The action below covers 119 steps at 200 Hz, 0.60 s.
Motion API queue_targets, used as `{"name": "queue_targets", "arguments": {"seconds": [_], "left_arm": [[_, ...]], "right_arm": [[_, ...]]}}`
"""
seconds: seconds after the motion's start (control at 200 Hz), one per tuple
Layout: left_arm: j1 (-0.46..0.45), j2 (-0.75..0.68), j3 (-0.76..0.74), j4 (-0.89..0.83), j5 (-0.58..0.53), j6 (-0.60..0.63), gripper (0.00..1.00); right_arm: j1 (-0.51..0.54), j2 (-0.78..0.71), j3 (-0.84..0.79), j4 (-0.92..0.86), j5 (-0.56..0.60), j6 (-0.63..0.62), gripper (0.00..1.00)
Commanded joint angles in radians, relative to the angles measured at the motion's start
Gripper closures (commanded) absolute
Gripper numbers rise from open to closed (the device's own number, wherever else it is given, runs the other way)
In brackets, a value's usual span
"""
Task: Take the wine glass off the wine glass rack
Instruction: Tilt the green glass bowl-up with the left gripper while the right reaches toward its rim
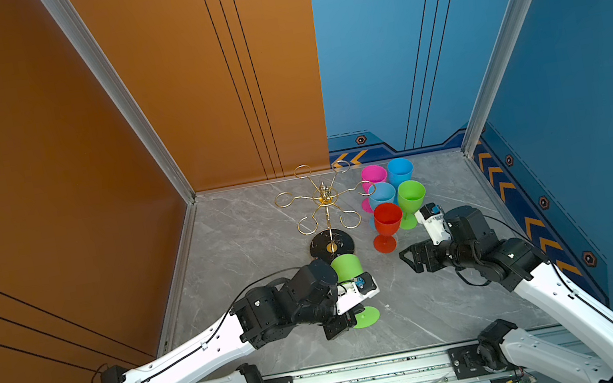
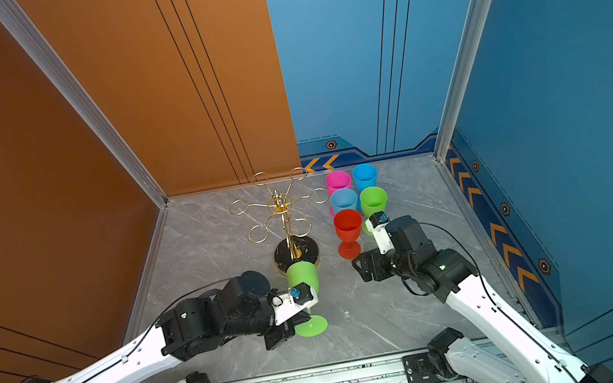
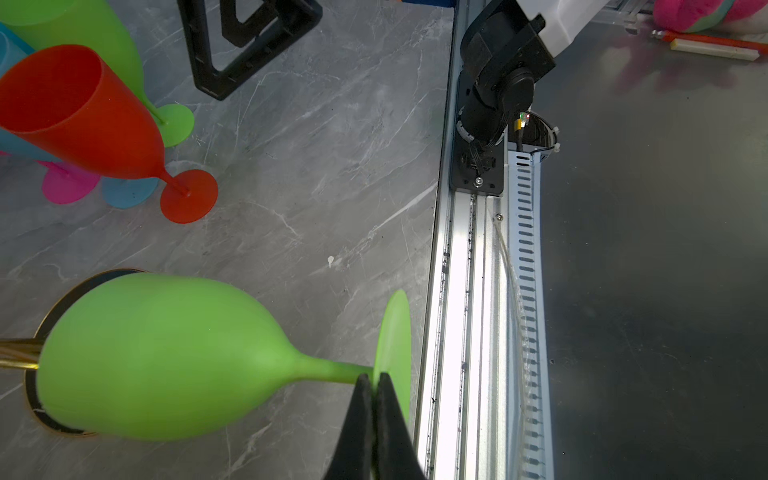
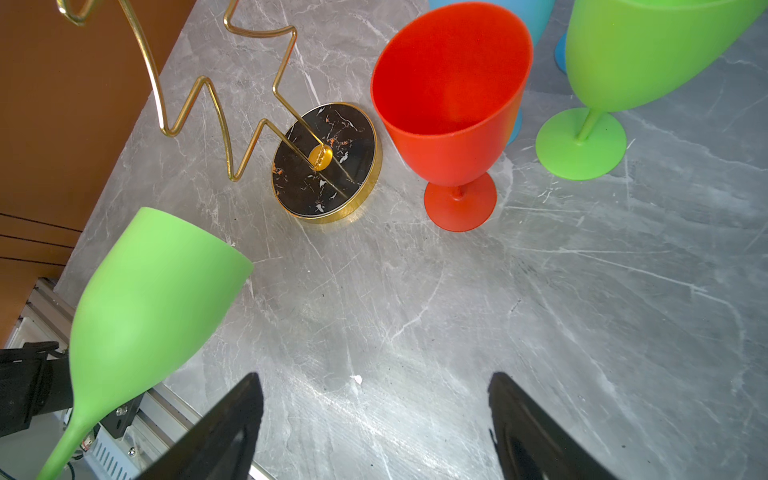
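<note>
Left gripper [image 3: 374, 380] is shut on the stem of the green wine glass [image 3: 166, 353], right next to its foot. The glass is held lying over, nearly level, with the bowl pointed toward the wine glass rack [image 1: 325, 198] and the foot toward the front rail [image 3: 465, 291]. In both top views the bowl [image 2: 302, 277] is seen just in front of the rack's black base and overlapping its near edge. In the right wrist view the glass [image 4: 153, 291] is seen clear of the base [image 4: 328, 162] and raised off the grey tabletop [image 1: 254, 243]. No wire loop of the rack is touched by it.

Right gripper [image 4: 374, 378] is held wide open with nothing between the jaws, well above bare tabletop, near the red glass [image 1: 387, 219].

Five more glasses are stood upright in a tight cluster to the right of the rack: the red one nearest the front, a second green glass [image 1: 411, 196] beside it, a pale blue glass [image 1: 381, 192] behind, then a pink glass [image 1: 373, 175] and a blue glass [image 1: 400, 170] at the back.
</note>
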Motion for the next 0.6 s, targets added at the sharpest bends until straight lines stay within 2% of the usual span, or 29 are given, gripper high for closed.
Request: {"name": "queue_targets", "arguments": {"seconds": [0.0, 0.265, 0.591], "left_arm": [[-0.029, -0.034, -0.045, 0.084, -0.034, 0.114, 1.0], [-0.064, -0.077, -0.132, 0.18, -0.108, 0.257, 1.0], [-0.137, -0.046, -0.164, 0.203, -0.272, 0.447, 1.0]], "right_arm": [[0.009, 0.012, 0.043, -0.032, -0.017, 0.029, 0.14], [0.009, 0.044, 0.078, -0.035, -0.032, 0.043, 0.14], [0.009, 0.094, 0.153, -0.044, -0.056, 0.055, 0.16]]}}
